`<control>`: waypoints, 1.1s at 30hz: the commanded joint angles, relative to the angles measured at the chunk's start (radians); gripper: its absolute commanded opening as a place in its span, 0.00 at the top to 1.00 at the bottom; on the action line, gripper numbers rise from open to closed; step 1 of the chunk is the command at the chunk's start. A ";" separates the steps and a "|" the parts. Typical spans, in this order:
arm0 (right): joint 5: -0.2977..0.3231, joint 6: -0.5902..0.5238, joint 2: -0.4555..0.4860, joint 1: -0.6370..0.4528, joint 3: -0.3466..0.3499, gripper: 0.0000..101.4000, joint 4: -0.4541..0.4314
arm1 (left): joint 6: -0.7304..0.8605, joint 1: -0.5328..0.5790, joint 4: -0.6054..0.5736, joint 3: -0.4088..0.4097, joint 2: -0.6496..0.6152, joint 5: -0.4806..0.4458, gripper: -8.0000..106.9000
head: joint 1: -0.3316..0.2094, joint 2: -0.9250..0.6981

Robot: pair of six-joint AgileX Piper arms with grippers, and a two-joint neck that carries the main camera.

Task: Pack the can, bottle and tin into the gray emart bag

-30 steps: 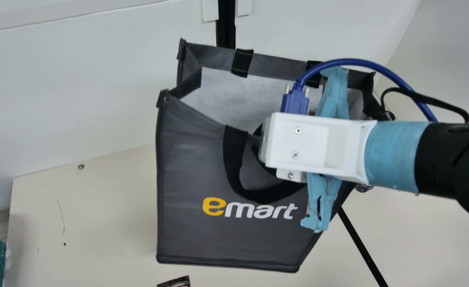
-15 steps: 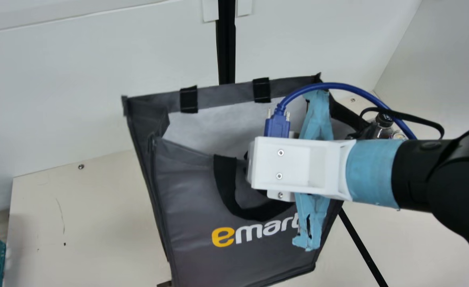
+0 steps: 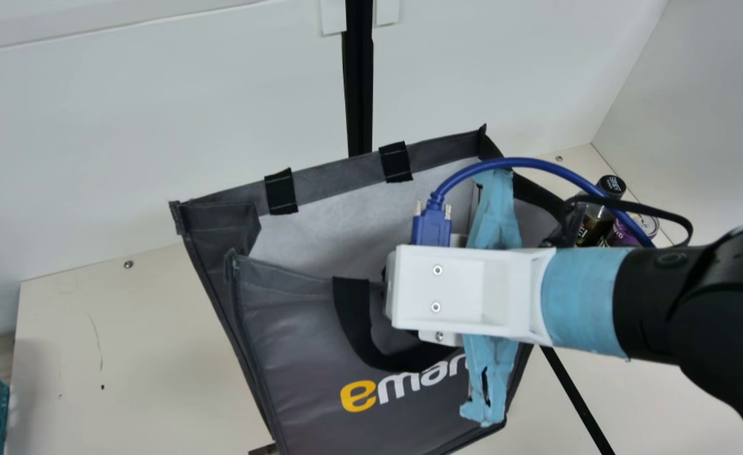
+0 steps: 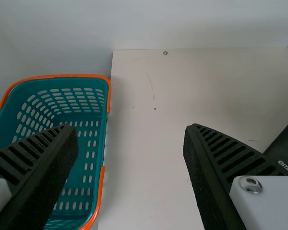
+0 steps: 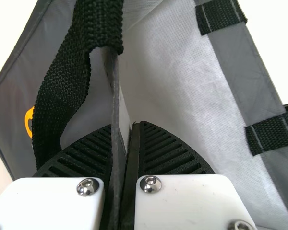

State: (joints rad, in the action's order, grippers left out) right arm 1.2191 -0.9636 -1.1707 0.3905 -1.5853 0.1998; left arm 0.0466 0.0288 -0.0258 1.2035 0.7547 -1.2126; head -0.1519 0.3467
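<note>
Right gripper pinches the boxy gray fabric emart bag by its rim; left gripper gapes; clear black-capped bottle, purple metal can at bag's two o'clock; dragging it could topple them.

The bag is smooth outside, its handle rough woven cloth, the basket plastic, apparently glossy.

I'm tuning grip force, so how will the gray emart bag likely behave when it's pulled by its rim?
The gray emart bag will probably flex rather than stay rigid: its side panel folds inward. Its thin wall suggests it is light for its size. With the right gripper pinching just the front panel's edge, it may tilt or twist.
</note>
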 commanded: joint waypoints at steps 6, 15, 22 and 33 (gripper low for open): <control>0.001 0.030 0.029 0.019 0.025 0.77 -0.015 | 0.000 0.000 0.000 0.000 0.000 0.000 0.15 | -0.023 0.002; 0.001 0.080 0.078 0.059 0.050 0.47 -0.043 | 0.000 0.000 0.000 0.000 0.000 0.000 0.15 | -0.023 0.002; 0.001 0.128 0.118 0.107 0.064 0.24 -0.077 | 0.000 0.000 0.000 0.000 0.000 0.000 0.15 | -0.023 0.002; 0.001 0.195 0.177 0.188 0.075 0.10 -0.145 | 0.000 0.000 0.000 0.000 0.000 0.000 0.15 | -0.023 0.002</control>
State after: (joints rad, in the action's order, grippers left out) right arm 1.2215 -0.7721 -0.9959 0.5723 -1.5108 0.0636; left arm 0.0466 0.0288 -0.0258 1.2035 0.7547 -1.2126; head -0.1519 0.3467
